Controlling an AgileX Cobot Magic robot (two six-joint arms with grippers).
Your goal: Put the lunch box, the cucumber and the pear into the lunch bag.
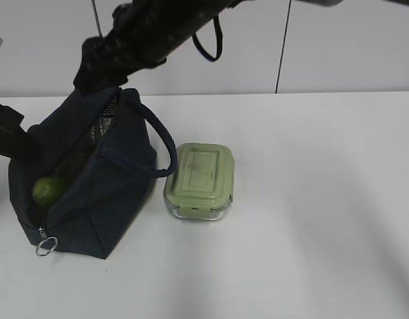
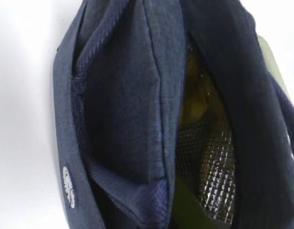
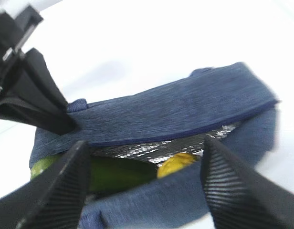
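**Bag open, two items inside, box outside**

Exterior view: dark navy lunch bag [image 1: 91,199] on the white table [image 1: 311,199] at left, top gaping, metal ring pull [image 1: 46,246] hanging at its near corner, loop handle [image 1: 161,143] arching toward the right. Green end of the cucumber [image 1: 48,189] poking up in the opening. Sage-lidded lunch box [image 1: 199,181] just beside the bag on its right, flat on the table, lid on. Right arm [image 1: 145,36] reaching across from upper right, over the bag's far end; its jaws hidden here. Left arm [image 1: 5,133] at the bag's left edge.

Left wrist view: close on navy fabric and silvery quilted lining [image 2: 214,176]; yellow pear [image 2: 197,95] dim inside, deep in the gap. Left gripper itself not visible here; shut, seemingly on the bag's rim, though the contact cannot be seen.

Right wrist view: right gripper [image 3: 144,183] spread wide, holding nothing, ribbed fingers [image 3: 66,186] straddling the bag's mouth. Between them, inside against the lining: dark green cucumber lying lengthwise, pear to its right. Left gripper [image 3: 66,121] clamped on the far rim at upper left.
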